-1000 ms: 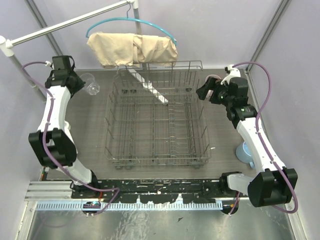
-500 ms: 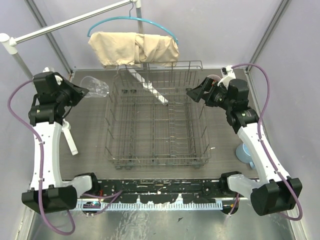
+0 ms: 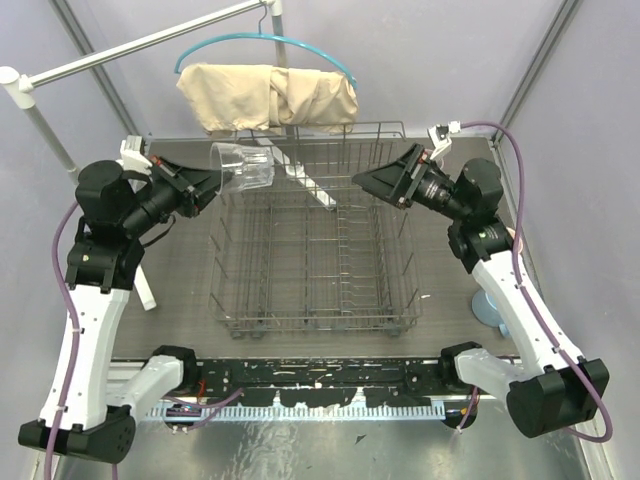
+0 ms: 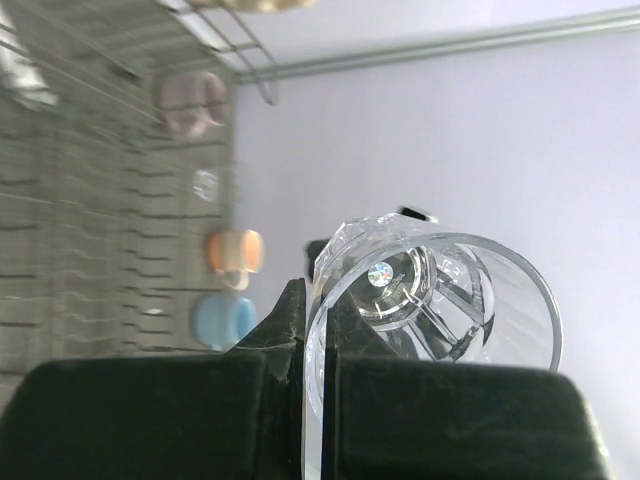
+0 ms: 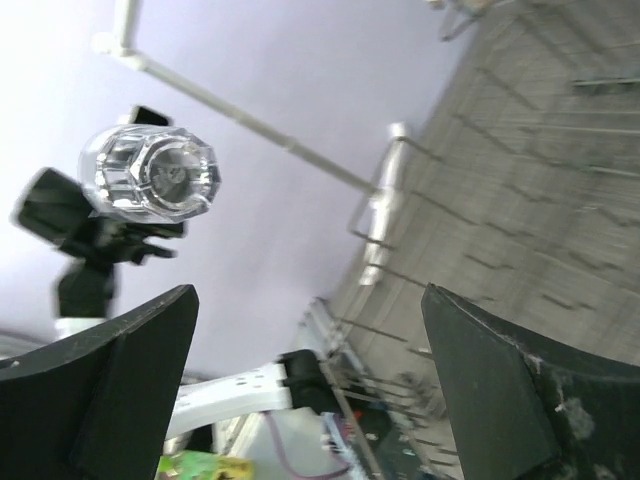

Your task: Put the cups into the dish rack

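Glass tumbler point(image 3: 243, 166) in left gripper point(image 3: 211, 176), held well above dish rack point(image 3: 312, 319) rim

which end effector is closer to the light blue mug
Right. The right end effector is over the dish rack's right edge, on the light blue mug's side; the left end effector, holding a glass tumbler, is across the rack.

"What do the robot's arms look like?"

"The left arm point(image 3: 78, 340) and the right arm point(image 3: 522, 295) are white, with fat black blocks at the bends. A thin purple cable point(image 3: 497, 127) runs along each."

"And the ends?"

"The right gripper point(image 5: 308, 290) has wide, flat black fingers point(image 5: 500, 390), with tiny white specks on one edge."
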`<state>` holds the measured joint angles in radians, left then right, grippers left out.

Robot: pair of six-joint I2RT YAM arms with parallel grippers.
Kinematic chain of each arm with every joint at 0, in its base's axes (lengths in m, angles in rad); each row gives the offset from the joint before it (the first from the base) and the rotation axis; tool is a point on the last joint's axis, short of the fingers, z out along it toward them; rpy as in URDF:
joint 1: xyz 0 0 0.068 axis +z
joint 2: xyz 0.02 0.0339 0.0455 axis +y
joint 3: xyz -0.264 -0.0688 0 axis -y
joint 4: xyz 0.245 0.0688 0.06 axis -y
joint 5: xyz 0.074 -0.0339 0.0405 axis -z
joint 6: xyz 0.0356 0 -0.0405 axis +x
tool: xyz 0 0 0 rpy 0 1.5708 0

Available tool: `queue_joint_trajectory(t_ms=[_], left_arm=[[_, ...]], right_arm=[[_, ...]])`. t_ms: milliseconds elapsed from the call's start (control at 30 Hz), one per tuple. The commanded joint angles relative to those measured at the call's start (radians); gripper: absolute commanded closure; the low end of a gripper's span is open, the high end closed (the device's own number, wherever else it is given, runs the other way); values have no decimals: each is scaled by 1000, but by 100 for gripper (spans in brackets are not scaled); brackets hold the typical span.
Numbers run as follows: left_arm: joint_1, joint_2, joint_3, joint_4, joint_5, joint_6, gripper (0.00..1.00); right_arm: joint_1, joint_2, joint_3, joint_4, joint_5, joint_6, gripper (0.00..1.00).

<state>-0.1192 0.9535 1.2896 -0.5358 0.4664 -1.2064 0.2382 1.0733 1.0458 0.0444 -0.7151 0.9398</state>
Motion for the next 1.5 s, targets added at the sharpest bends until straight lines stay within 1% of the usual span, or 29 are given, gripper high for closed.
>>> queue_joint_trajectory(t_ms=[0,67,133,267,367,467,933,1200,1467], left_arm=[[-62,-7,-37,237,91,-244,100],[-106,3,-42,280,81,-280,100],[-163,20,-31,293,58,-290,100],[-261,66,2,304,1,-277,100],[-323,92,8,322,-39,-274,100],[-367,120,25,332,-60,-264,100],[-392,165,27,363,-67,-274,100],[-393,173,27,369,-61,-279,100],[-393,151,-17,376,-61,-295,100]], right_arm=[[31,1,-16,360,-137,291,0],[51,13,-25,466,-133,385,0],[74,31,-23,533,-125,446,0],[118,67,1,585,-95,498,0],[150,100,41,571,-81,496,0],[174,123,59,594,-66,505,0],[213,188,96,656,-56,531,0],[217,191,70,669,-37,529,9],[217,183,38,670,6,506,28]])
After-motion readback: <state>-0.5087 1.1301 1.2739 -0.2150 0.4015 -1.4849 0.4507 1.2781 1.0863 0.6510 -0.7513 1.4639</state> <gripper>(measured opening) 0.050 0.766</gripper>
